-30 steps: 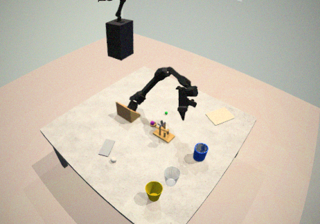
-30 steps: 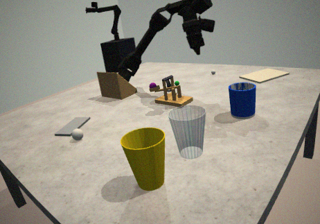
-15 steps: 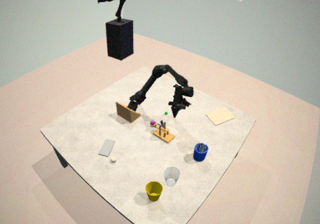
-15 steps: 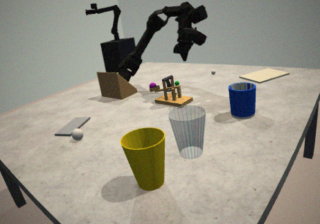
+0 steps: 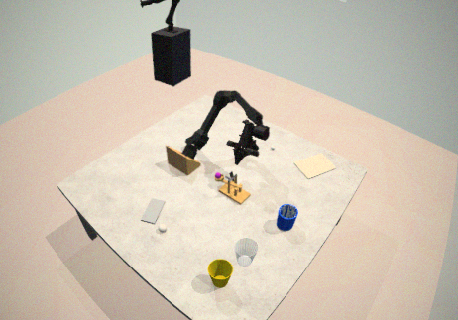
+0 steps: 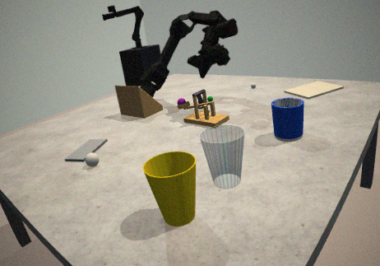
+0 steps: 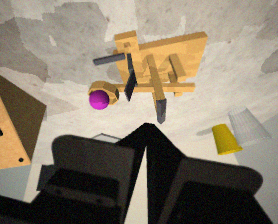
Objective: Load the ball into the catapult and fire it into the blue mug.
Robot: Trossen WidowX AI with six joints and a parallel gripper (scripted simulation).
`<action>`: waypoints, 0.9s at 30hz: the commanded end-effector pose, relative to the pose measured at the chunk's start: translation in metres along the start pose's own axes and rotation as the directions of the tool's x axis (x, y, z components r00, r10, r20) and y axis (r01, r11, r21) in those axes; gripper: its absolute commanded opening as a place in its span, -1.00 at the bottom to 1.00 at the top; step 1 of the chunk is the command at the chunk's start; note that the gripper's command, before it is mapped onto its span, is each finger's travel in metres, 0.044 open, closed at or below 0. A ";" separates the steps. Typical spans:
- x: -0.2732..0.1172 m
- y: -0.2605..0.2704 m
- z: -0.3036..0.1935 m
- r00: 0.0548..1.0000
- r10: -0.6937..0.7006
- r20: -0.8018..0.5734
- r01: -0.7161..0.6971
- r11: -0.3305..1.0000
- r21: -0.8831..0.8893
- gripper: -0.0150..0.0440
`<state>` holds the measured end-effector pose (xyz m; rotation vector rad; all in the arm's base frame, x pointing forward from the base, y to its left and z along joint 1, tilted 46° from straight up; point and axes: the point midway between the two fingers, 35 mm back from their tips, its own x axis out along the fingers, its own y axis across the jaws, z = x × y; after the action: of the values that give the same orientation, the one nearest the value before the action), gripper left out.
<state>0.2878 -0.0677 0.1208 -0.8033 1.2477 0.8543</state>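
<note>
Table (image 5: 114, 186) (image 6: 144, 136) (image 7: 235, 22): in the top view, one corner points left, one right, and the near corner is cut by the lower border.
Purple ball (image 5: 218, 176) (image 6: 181, 101) (image 7: 99, 100): it sits in the cup of the catapult, around the middle of the table.
Catapult (image 5: 234, 193) (image 6: 206, 119) (image 7: 192, 45): its base lies flat; the cup end is toward the wooden wedge (image 5: 182, 160) (image 6: 136, 101) (image 7: 20, 125).
Tool (image 5: 239, 160) (image 6: 202, 74) (image 7: 148, 127): it is closed narrow, with nothing between the fingers, and hangs above the table near the catapult.
Blue mug (image 5: 286, 217) (image 6: 288, 119): upright, near the edge between the right and the near corner.
Clear cup (image 5: 246, 252) (image 6: 224, 159) (image 7: 248, 126): upright, between the blue mug and the yellow cup (image 5: 220, 272) (image 6: 177, 192) (image 7: 226, 140).
Grey plate (image 5: 153, 211) (image 6: 87, 150): flat, toward the left corner's near edge, white ball (image 5: 163, 229) (image 6: 91, 160) just beside.
Cream board (image 5: 315, 165) (image 6: 314, 89): flat, near the right corner.
</note>
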 end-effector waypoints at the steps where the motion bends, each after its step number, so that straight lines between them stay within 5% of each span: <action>1: 0.003 0.022 -0.005 0.998 0.026 -0.049 -0.032 0.992 -0.124 -0.49; 9: 0.009 0.057 -0.015 0.990 0.066 -0.125 -0.105 0.938 -0.329 -0.49; 27: 0.023 0.060 -0.004 0.990 0.067 -0.126 -0.106 0.937 -0.334 -0.49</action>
<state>0.2358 -0.0440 0.0995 -1.0918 1.2501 1.1281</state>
